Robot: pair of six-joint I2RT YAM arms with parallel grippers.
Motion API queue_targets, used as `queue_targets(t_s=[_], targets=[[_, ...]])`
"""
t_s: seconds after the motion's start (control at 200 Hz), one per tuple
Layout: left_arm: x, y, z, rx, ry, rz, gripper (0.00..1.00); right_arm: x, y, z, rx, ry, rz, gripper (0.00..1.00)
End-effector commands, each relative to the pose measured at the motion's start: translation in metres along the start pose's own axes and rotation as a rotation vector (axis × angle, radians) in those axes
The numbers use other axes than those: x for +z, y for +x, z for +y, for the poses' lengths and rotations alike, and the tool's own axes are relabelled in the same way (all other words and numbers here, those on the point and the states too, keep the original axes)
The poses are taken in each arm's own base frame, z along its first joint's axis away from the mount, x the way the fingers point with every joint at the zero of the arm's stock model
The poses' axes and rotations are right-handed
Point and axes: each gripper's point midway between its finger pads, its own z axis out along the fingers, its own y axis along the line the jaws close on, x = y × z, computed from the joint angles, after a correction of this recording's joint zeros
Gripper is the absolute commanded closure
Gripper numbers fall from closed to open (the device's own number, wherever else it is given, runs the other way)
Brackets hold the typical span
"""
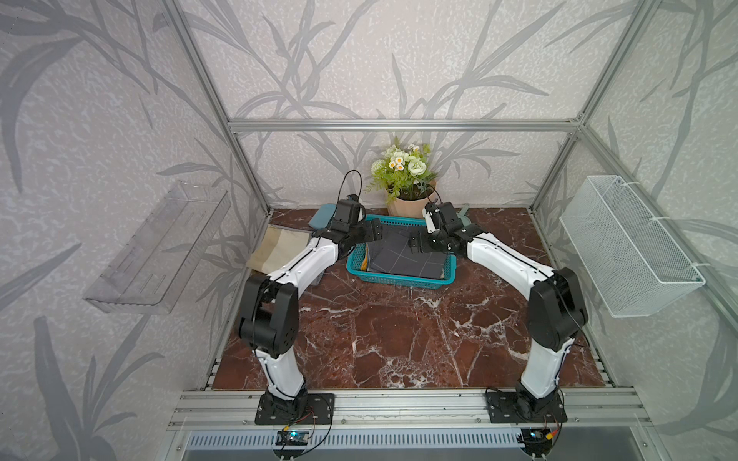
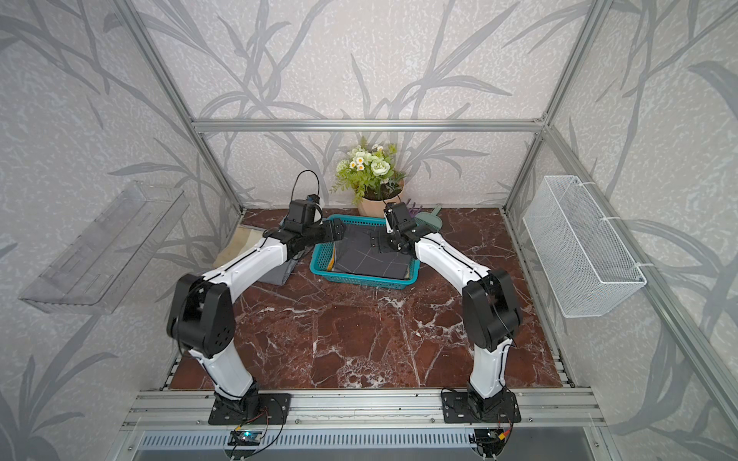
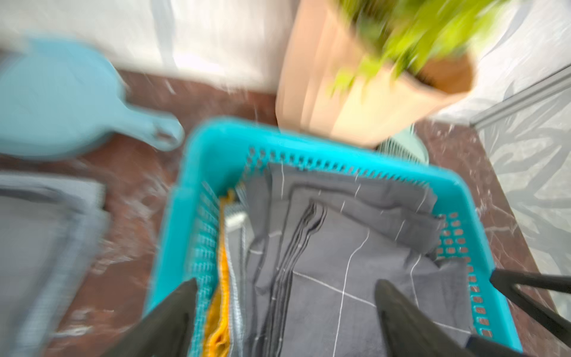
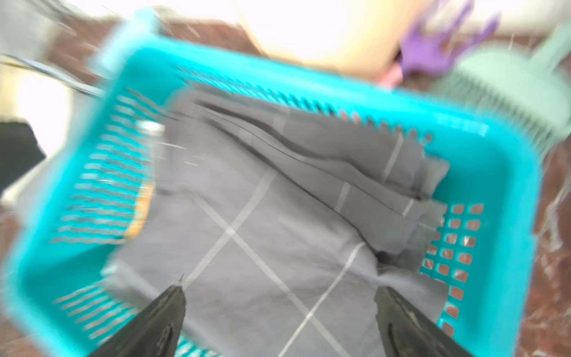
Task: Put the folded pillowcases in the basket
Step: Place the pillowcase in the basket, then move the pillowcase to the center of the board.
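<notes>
Folded pillowcase (image 1: pixel 407 255), dark grey with pale grid lines, lies inside the basket (image 1: pixel 399 279) at the table's (image 1: pixel 399 343) far middle. Both arms are bent at the elbow, wrists angled inward over the basket's side rims. Left gripper (image 3: pixel 285 282) and right gripper (image 4: pixel 279 289) are spread wide above the fabric, gripping nothing. Flower pot (image 1: pixel 409 205) stands just behind the far rim.

Basket (image 1: pixel 399 278): teal-blue, rectangular, perforated grid walls, upright toward the back of the marble tabletop (image 1: pixel 399 343). Folded pillowcase (image 1: pixel 407 258): dark grey, thin white grid lines, lies flat inside, layered edges toward the far wall.
</notes>
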Motion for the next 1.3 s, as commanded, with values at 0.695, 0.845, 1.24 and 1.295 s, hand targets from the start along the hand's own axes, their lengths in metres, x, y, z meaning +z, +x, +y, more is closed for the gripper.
queue_targets(t_s=[0.695,0.845,1.24,1.295], targets=[[0.003,0.086,0.258,-0.451,-0.739,0.154,0.0,-0.05,0.121,0.032,-0.018,-0.101,0.104,0.01],[0.007,0.1,0.27,-0.435,-0.779,0.18,0.0,-0.05,0.131,0.029,0.005,-0.105,0.117,0.01],[0.016,0.137,0.286,-0.395,-0.821,0.311,0.27,-0.063,0.141,0.022,0.026,-0.093,0.125,0.01],[0.014,0.144,0.285,-0.399,-0.819,0.332,0.36,-0.068,0.14,0.021,0.027,-0.089,0.114,0.01]])
